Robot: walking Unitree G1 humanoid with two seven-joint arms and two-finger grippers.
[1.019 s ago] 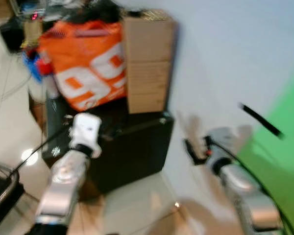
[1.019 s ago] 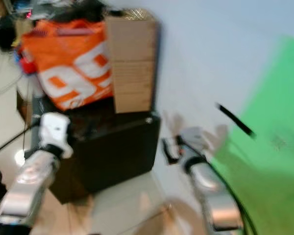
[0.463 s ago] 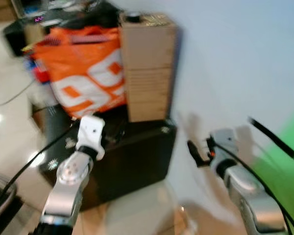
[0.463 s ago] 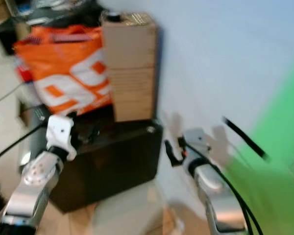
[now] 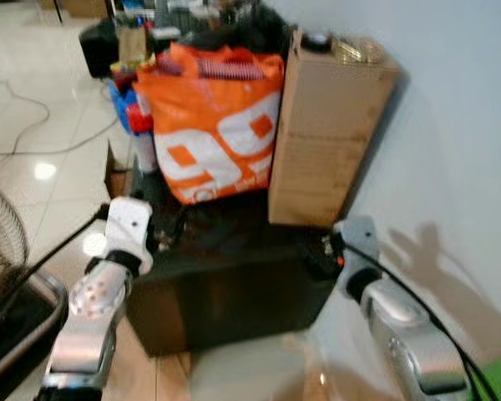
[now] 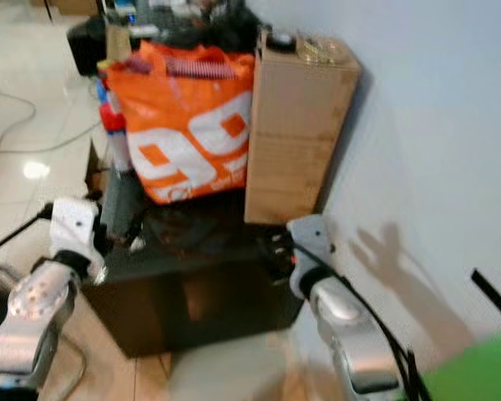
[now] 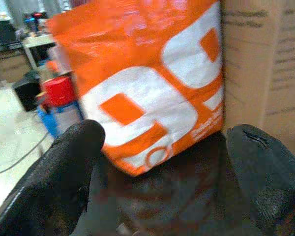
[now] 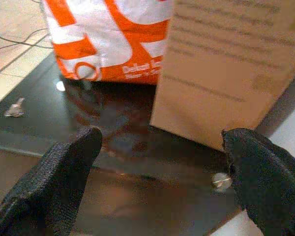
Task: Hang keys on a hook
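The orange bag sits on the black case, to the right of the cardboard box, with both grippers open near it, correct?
Not quite: the orange bag stands left of the cardboard box, as the left eye view shows. It does sit on the black case, and both grippers are open.

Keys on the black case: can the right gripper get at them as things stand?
Probably yes. The right gripper is open, facing the black case, and the keys lie bare on top, clear of the orange bag.

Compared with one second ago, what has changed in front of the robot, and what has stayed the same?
The head camera has swung left and toward the stack: most of the green area has left the picture. The glossy black case now sits centred, with both grippers, left gripper and right gripper, raised before it, open and empty. The orange-and-white bag and tall brown cardboard box stayed in place.
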